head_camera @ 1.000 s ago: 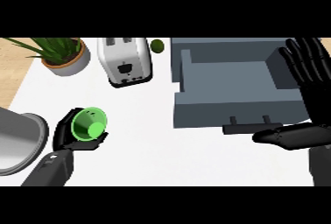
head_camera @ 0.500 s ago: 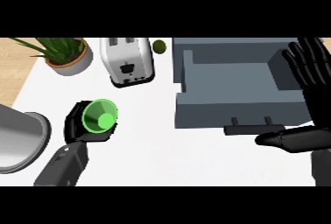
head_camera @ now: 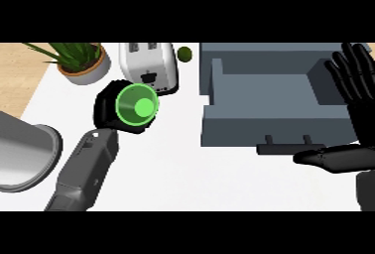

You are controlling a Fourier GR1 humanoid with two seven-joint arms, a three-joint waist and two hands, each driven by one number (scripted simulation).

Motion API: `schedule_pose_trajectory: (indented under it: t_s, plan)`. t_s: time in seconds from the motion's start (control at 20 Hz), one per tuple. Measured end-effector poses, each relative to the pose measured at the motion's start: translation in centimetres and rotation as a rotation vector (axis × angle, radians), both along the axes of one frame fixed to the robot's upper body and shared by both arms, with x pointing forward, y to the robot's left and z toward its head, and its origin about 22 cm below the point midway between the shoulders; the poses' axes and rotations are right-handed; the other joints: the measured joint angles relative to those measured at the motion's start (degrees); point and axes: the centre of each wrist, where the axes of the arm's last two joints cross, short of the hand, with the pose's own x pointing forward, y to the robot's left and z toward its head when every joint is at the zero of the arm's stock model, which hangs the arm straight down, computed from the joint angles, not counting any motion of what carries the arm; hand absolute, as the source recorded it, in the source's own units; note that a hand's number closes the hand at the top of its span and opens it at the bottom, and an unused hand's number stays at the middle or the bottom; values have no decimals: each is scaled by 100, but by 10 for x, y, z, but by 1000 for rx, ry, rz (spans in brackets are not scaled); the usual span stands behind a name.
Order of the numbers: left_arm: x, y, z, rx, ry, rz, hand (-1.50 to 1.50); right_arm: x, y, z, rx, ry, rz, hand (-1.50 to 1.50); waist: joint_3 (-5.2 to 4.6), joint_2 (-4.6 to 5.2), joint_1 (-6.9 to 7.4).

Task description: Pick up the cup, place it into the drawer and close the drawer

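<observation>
A green cup faces me with its mouth up, held in my left hand, whose black fingers curl round its sides. The hand and cup hover over the white counter just in front of the toaster, left of the drawer. The grey drawer stands pulled open at the right, its inside bare, its handle on the near face. My right hand is open with fingers straight up over the drawer's right wall; its thumb lies by the handle.
A white toaster stands at the back, a potted plant to its left, a small dark green fruit to its right. A large metal pot fills the left edge.
My left hand has carried the cup up and to the right, from the counter's left part toward the toaster and drawer. The right hand has stayed nearly still.
</observation>
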Motion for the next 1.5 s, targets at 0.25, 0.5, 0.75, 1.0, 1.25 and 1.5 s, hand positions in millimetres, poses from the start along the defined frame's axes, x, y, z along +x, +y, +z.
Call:
schedule_pose_trajectory:
  t_s: [0.25, 0.5, 0.75, 1.0, 1.25, 1.5]
  plan:
    - [33, -44, 63, 18, -45, -111, 150, 1, -3, 2, -5, -2, -10, -150, 3, -26, 49]
    - [47, -86, 126, 54, -58, -147, 150, 7, -6, -3, -3, -5, -16, -150, 3, -25, 27]
    - [55, -127, 181, 100, -46, -143, 150, 10, -5, -4, -8, -13, -17, -150, 1, 5, -56]
    - [61, -162, 211, 158, 39, -121, 150, 12, 1, -3, -5, -18, -4, -150, 2, 40, -170]
    - [67, -183, 222, 228, 145, -83, 150, 13, 3, 4, -6, -29, 16, -150, 4, 82, -334]
    - [70, -188, 207, 318, 225, -62, 150, 18, 8, 5, -6, -45, 50, -150, 9, 159, -543]
